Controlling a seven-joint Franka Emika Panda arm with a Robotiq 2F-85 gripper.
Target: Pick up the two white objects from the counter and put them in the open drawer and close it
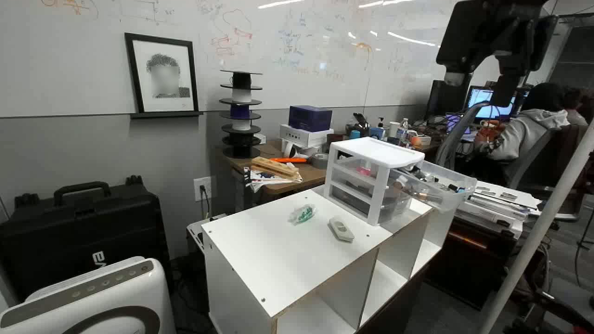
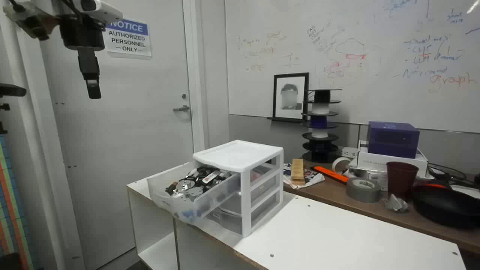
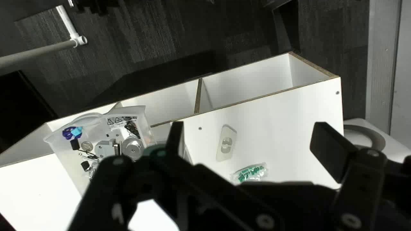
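The white counter [image 1: 274,260] bears two small objects. One is a pale grey-white flat piece with oval recesses [image 1: 341,229], also in the wrist view [image 3: 226,144]. The other is a crinkled clear-white packet with green print [image 1: 302,214], also in the wrist view [image 3: 250,173], partly hidden by the gripper there. Neither shows in an exterior view that has the counter [image 2: 356,240] cut off. The translucent top drawer [image 1: 457,195] [image 2: 221,191] is pulled out and holds many small parts. My gripper [image 3: 252,144] is open and empty, high above the counter in both exterior views [image 1: 478,83] [image 2: 93,88].
The white drawer unit [image 1: 378,153] [image 2: 240,152] stands on the counter beside the two objects. Its open drawer juts past the shelf side. A wooden desk [image 2: 300,193] with tape, boxes and spools adjoins the counter. A pale pole [image 1: 538,232] stands near the drawer side.
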